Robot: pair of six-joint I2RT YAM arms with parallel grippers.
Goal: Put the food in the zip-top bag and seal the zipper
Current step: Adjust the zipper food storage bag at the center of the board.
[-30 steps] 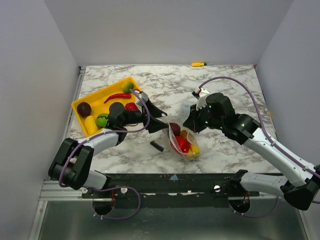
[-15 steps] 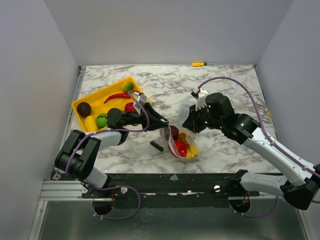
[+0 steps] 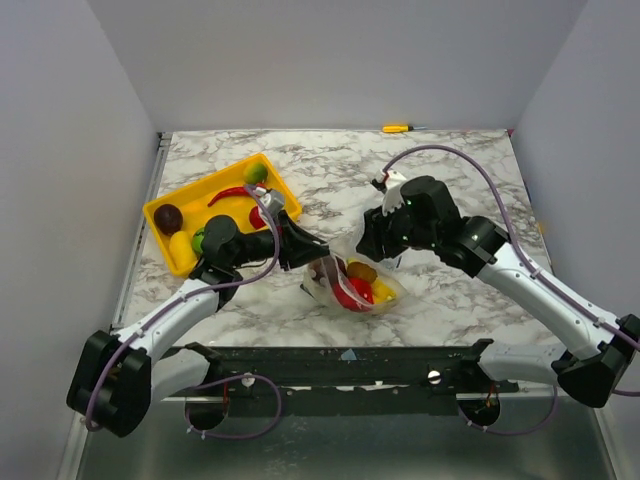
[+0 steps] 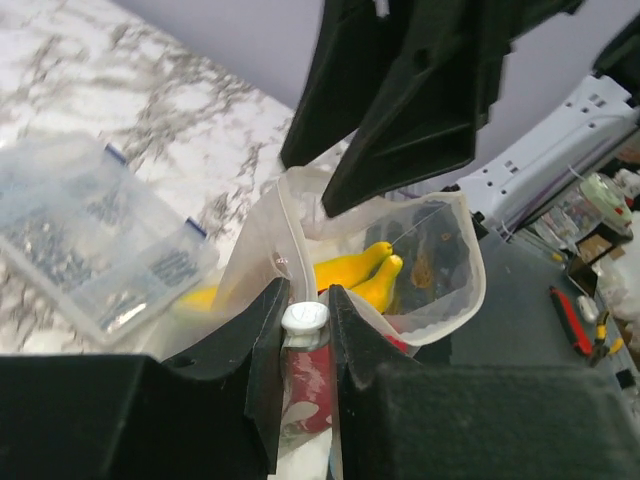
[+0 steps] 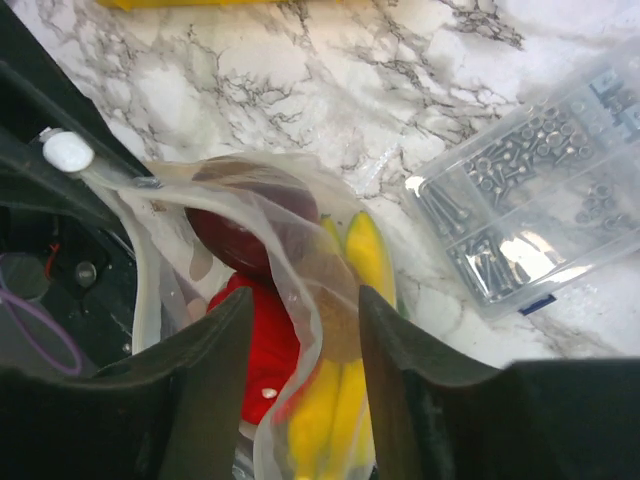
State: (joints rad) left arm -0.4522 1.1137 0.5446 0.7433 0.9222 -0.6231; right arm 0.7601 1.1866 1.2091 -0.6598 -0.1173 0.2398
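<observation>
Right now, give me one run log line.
left gripper: pinching zipper | right gripper: open, straddling zip-top bag | food: some bagged, some on yellow tray | seal: not done

From above, my right gripper (image 5: pixel 305 310) hides its own fingertips under its wrist body. Both arms cover part of the zipper (image 5: pixel 120 177) end of the zip-top bag (image 3: pixel 368 292), but I can tell that the strip is not pressed together. On the left wrist camera, my left gripper (image 4: pixel 305 305) pinches bag film so close to the lens that it smears into white and red, and the clear parts box (image 4: pixel 100 240) is out of focus. The right wrist camera cuts that box off at its right edge, the yellow tray (image 5: pixel 190 3) at the top, and the bag's bottom below.
</observation>
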